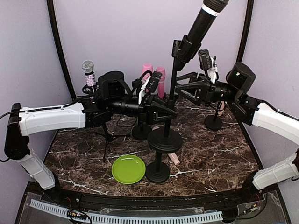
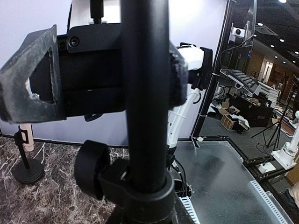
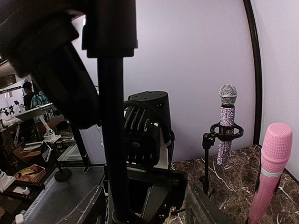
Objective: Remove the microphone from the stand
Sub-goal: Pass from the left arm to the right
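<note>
A black microphone (image 1: 203,21) sits tilted in the clip at the top of a black stand (image 1: 171,88), whose round base (image 1: 165,139) is held up off the marble table. My left gripper (image 1: 168,113) is shut on the stand's pole low down, just below a clamp collar (image 2: 140,191). My right gripper (image 1: 181,85) is higher on the same pole, below the clip. In the right wrist view the pole (image 3: 113,140) stands between its fingers (image 3: 86,210), close to the left one, with a clear gap to the other. The microphone's head is cut off at the top edge.
A glittery microphone (image 1: 88,74) stands on a tripod at the back left, and two pink microphones (image 1: 154,77) behind the centre. A green plate (image 1: 128,169) and another stand base (image 1: 158,171) lie near the front. A small base (image 1: 214,122) sits on the right.
</note>
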Action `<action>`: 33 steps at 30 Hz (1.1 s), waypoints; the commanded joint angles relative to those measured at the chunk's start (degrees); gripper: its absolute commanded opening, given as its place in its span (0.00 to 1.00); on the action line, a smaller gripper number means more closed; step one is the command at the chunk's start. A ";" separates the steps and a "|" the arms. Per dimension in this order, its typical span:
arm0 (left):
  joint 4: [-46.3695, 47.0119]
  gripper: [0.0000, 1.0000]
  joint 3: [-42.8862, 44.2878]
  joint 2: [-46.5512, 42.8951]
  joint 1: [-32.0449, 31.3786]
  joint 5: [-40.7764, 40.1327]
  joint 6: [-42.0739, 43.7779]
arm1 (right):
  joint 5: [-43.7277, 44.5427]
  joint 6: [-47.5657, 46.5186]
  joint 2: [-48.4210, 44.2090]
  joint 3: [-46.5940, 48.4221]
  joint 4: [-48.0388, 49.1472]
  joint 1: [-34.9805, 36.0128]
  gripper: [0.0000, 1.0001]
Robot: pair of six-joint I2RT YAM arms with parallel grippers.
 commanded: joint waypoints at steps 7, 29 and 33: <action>6.39 0.00 2.86 -0.11 0.13 2.85 -1.36 | -5.52 1.26 1.24 3.43 0.51 2.48 0.46; -4.59 0.68 2.52 -3.33 0.13 -13.93 8.76 | 20.05 -1.67 -2.98 7.10 -9.87 3.31 0.00; -6.12 0.78 2.90 -2.75 -0.70 -18.45 11.53 | 24.87 -2.64 -3.62 9.28 -13.04 3.29 0.00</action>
